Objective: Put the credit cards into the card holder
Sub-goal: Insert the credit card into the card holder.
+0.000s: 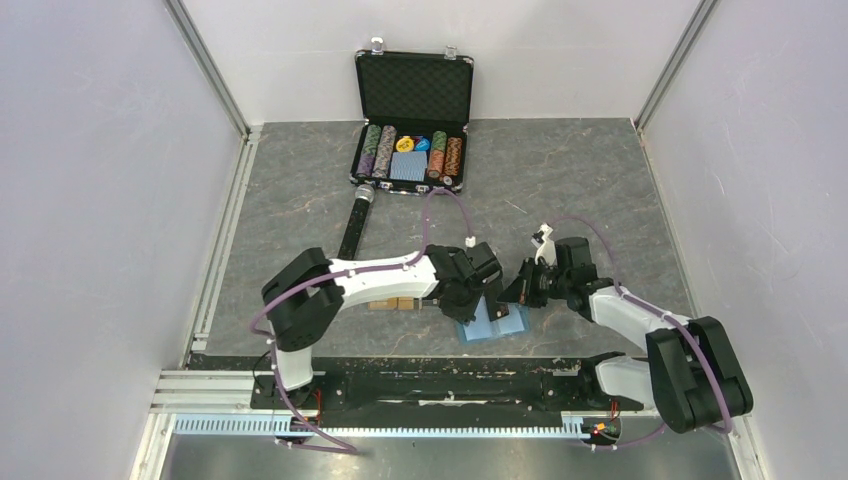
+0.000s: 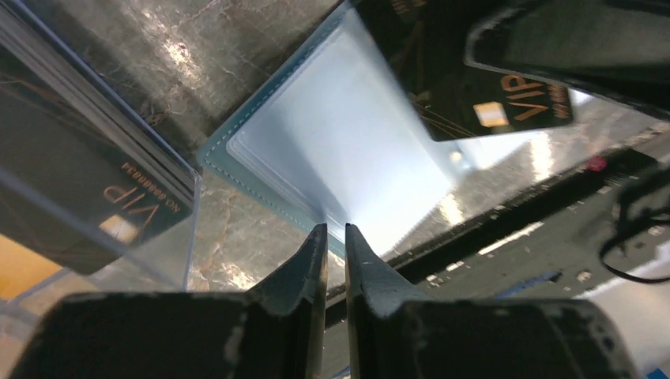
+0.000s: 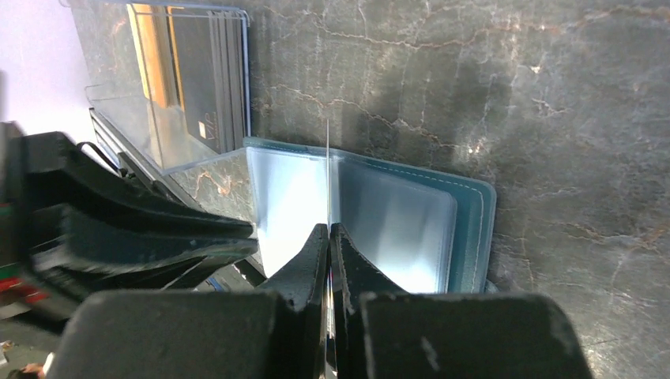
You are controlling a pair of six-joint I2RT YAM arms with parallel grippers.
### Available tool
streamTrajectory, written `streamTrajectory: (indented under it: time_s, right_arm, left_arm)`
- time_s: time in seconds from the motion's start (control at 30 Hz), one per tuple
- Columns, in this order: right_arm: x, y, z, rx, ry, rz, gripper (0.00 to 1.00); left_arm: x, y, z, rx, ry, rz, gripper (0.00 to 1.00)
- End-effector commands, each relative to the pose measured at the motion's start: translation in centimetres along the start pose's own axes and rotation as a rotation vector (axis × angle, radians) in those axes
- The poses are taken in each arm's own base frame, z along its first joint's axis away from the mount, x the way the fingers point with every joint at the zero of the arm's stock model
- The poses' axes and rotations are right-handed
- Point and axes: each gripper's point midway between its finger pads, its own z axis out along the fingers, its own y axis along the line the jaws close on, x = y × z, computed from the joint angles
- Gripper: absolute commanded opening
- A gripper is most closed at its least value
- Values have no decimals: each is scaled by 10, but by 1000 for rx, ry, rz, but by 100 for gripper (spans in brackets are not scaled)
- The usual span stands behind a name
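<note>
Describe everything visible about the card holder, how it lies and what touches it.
The card holder is a teal, leather-like wallet with pale stitching, lying open and flat on the table. The clear plastic sleeves inside look empty. A clear box sits close beside it. The right fingers hold a card over its fold; contact is unclear.

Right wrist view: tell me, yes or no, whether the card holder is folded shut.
No, the card holder lies spread open, its clear sleeves showing.
</note>
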Motion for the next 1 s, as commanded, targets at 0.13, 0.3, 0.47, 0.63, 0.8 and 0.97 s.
streamTrajectory:
  time_s: [0.13, 0.3, 0.47, 0.63, 0.8, 0.97]
  right_arm:
    - [13, -4, 7, -46, 2, 18, 0]
    - [24, -4, 8, -76, 12, 53, 0]
    - [35, -6, 6, -89, 31, 74, 0]
    - [46, -9, 4, -88, 40, 86, 0]
    - [57, -13, 3, -89, 67, 97, 0]
    - [56, -14, 5, -92, 55, 103, 0]
  left_arm:
    - [19, 12, 25, -46, 86, 23, 15]
    - [25, 18, 29, -67, 101, 25, 13]
    - [27, 17, 32, -62, 117, 26, 12]
    - [26, 16, 31, -59, 114, 28, 13]
    - [25, 15, 30, -55, 110, 30, 17]
    - [22, 11, 29, -41, 108, 33, 20]
